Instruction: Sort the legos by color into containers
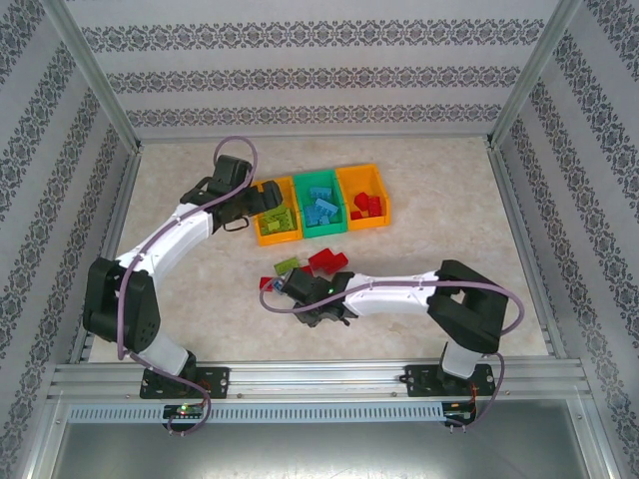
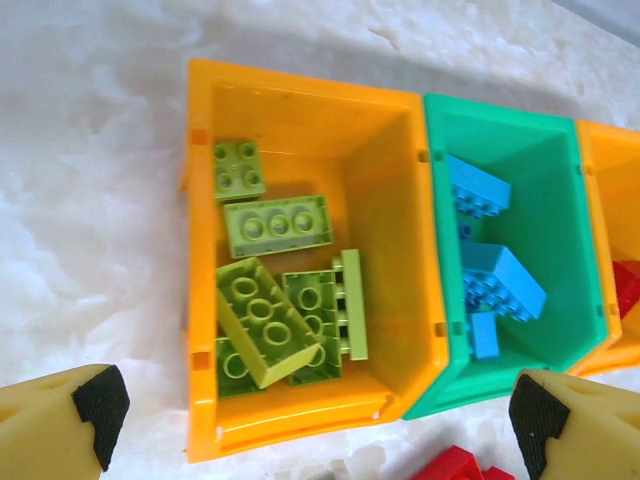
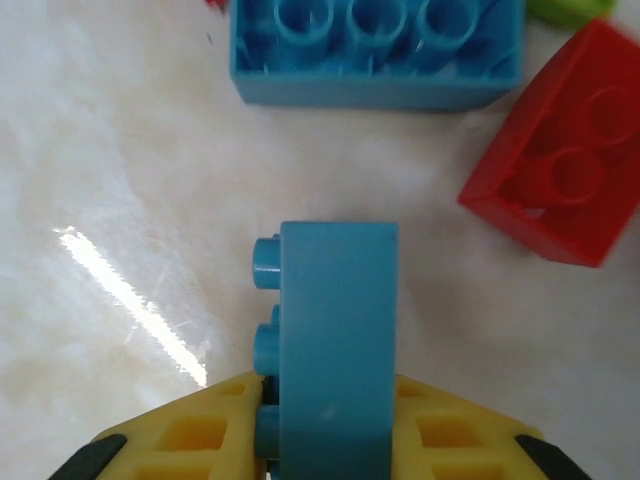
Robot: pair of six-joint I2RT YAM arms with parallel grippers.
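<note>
My right gripper (image 3: 335, 435) is shut on a blue lego (image 3: 338, 330), held on edge just above the table, studs to the left. Beyond it lie an upturned blue lego (image 3: 375, 50) and a red lego (image 3: 565, 180). Seen from above, my right gripper (image 1: 285, 287) sits among loose legos, one lime green (image 1: 288, 265) and several red (image 1: 327, 261). The three containers stand in a row. The left orange bin (image 2: 395, 200) holds lime green legos (image 2: 275, 225), the green bin (image 2: 545, 170) blue ones (image 2: 500, 285), the right orange bin (image 1: 364, 226) red ones. My left gripper (image 2: 315, 420) hovers open over the left bin's near edge.
A metal frame and patterned walls enclose the marble-look table (image 1: 180, 180). A small red lego (image 1: 267, 283) lies just left of my right gripper. Another red lego (image 2: 460, 468) shows on the table in front of the bins. Bare tabletop lies to the right of the bins.
</note>
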